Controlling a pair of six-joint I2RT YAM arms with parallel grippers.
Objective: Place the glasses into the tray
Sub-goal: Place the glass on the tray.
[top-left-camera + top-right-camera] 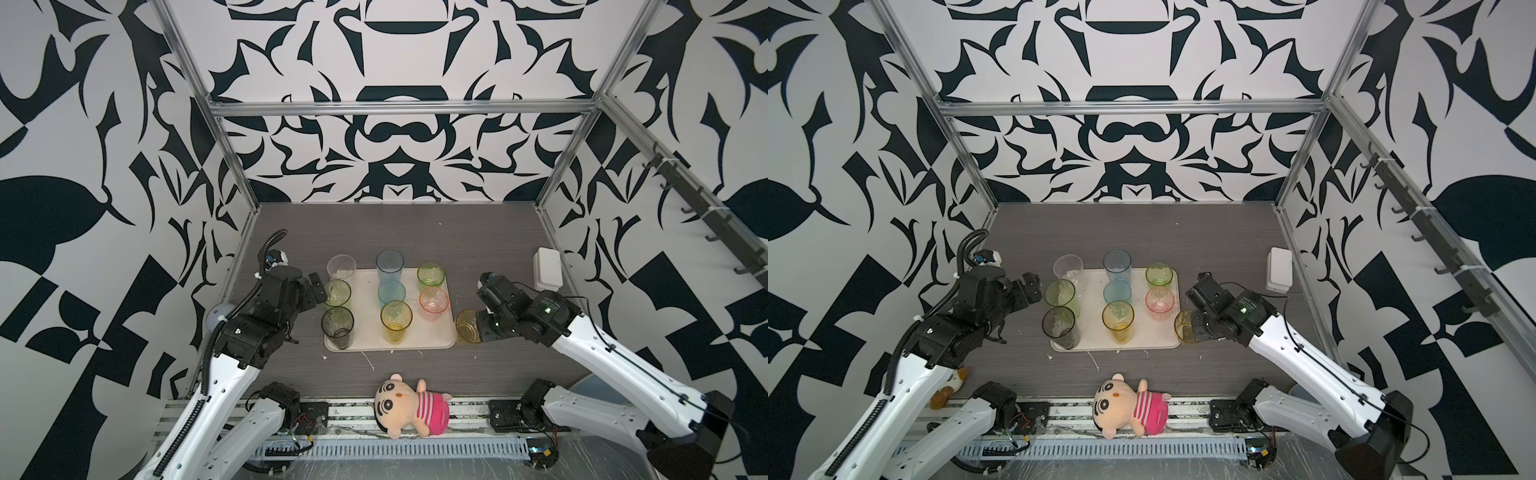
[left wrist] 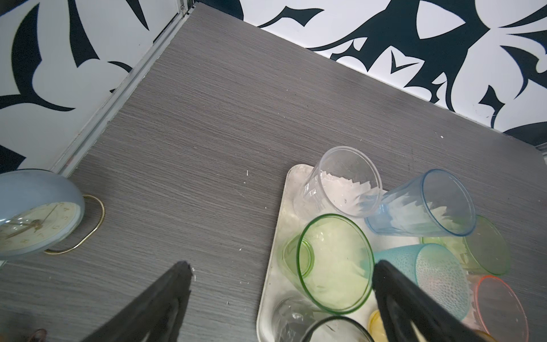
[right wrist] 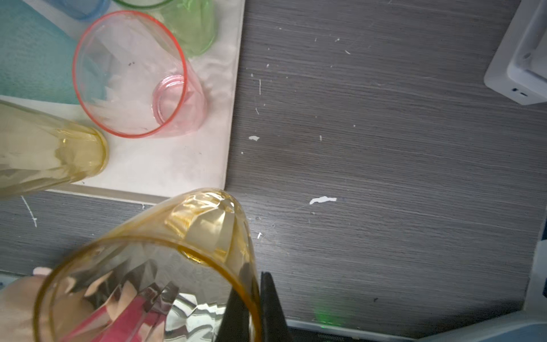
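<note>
Pinching the rim of a tilted amber tumbler [image 1: 466,327] with the right hand [image 1: 478,326], clenched tight, just off the tray's [image 1: 445,337] near right corner over the grey surface [image 1: 415,232]. Holding the left hand [image 1: 317,286] spread wide and empty beside a green tumbler [image 1: 337,292] at the tray's left edge, with eight tumblers [image 1: 396,316] standing upright inside the tray.

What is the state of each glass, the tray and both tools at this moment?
tray: holds eight glasses, upright.
amber glass: beside the tray, rim gripped.
right tool: shut on amber glass.
left tool: open, empty.
plush doll: lying down.
</note>
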